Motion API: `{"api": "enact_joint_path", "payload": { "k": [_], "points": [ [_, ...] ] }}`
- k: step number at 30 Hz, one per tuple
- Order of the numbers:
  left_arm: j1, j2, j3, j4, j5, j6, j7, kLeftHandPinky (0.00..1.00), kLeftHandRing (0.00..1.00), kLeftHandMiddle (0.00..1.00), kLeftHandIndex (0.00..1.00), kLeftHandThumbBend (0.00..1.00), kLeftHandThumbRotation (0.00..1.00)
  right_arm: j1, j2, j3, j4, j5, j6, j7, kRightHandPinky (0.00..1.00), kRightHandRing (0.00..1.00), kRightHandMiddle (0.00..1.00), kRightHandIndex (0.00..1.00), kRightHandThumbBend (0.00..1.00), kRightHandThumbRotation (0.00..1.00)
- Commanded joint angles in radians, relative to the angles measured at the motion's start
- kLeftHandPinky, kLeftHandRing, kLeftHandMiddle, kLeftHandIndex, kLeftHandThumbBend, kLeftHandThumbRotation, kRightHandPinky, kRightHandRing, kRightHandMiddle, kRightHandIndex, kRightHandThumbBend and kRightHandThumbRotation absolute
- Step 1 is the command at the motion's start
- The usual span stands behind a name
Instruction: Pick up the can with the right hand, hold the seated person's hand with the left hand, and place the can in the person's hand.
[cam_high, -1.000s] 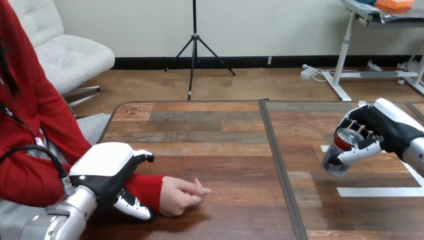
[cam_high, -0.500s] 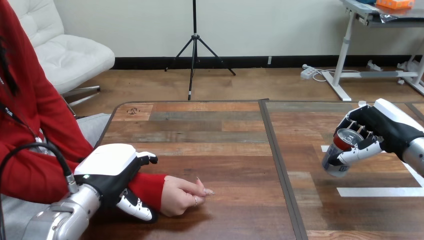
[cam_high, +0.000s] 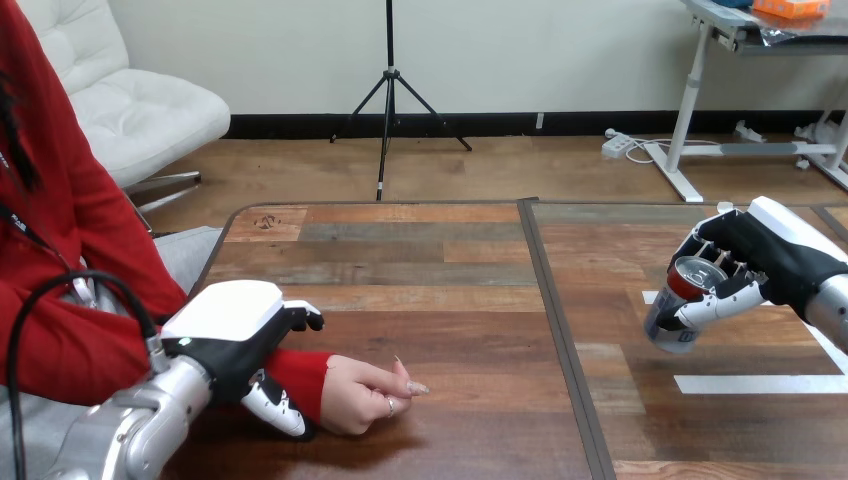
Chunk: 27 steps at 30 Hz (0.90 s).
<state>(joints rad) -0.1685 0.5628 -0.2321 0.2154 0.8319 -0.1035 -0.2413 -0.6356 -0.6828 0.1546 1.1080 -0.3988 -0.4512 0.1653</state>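
The left hand (cam_high: 232, 330) is open around the person's wrist (cam_high: 303, 370), fingers over and thumb under the red sleeve, just left of the person's hand (cam_high: 365, 392). The person's hand rests loosely curled on the tabletop (cam_high: 450, 300). Well to the right of the person's hand, the right hand (cam_high: 770, 250) grips the tilted can (cam_high: 680, 305).

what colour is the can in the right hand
The can is red round the top and silvery grey below, clearest in the head view.
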Motion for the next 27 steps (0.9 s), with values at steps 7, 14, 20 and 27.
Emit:
{"api": "enact_joint_path", "payload": {
  "k": [7, 14, 20, 27],
  "points": [
    [-0.085, 0.017, -0.046, 0.036, 0.026, 0.03, -0.019, 0.78, 0.79, 0.79, 0.77, 0.95, 0.14, -0.087, -0.038, -0.036, -0.068, 0.029, -0.006, -0.011, 0.4, 0.41, 0.45, 0.48, 0.78, 0.0],
    [-0.1, 0.026, -0.069, 0.044, 0.041, 0.04, -0.023, 0.77, 0.78, 0.79, 0.76, 0.94, 0.12, -0.084, -0.039, -0.041, -0.07, 0.033, -0.017, -0.012, 0.39, 0.41, 0.45, 0.47, 0.78, 0.0],
    [-0.113, 0.027, -0.081, 0.058, 0.047, 0.045, -0.021, 0.76, 0.77, 0.77, 0.74, 0.94, 0.1, -0.082, -0.041, -0.043, -0.074, 0.033, -0.017, -0.012, 0.39, 0.4, 0.44, 0.47, 0.78, 0.0],
    [-0.129, 0.023, -0.094, 0.061, 0.053, 0.079, -0.051, 0.75, 0.78, 0.77, 0.73, 0.92, 0.11, -0.079, -0.044, -0.039, -0.086, 0.026, -0.007, -0.015, 0.38, 0.4, 0.44, 0.48, 0.78, 0.0]
  ]
}}
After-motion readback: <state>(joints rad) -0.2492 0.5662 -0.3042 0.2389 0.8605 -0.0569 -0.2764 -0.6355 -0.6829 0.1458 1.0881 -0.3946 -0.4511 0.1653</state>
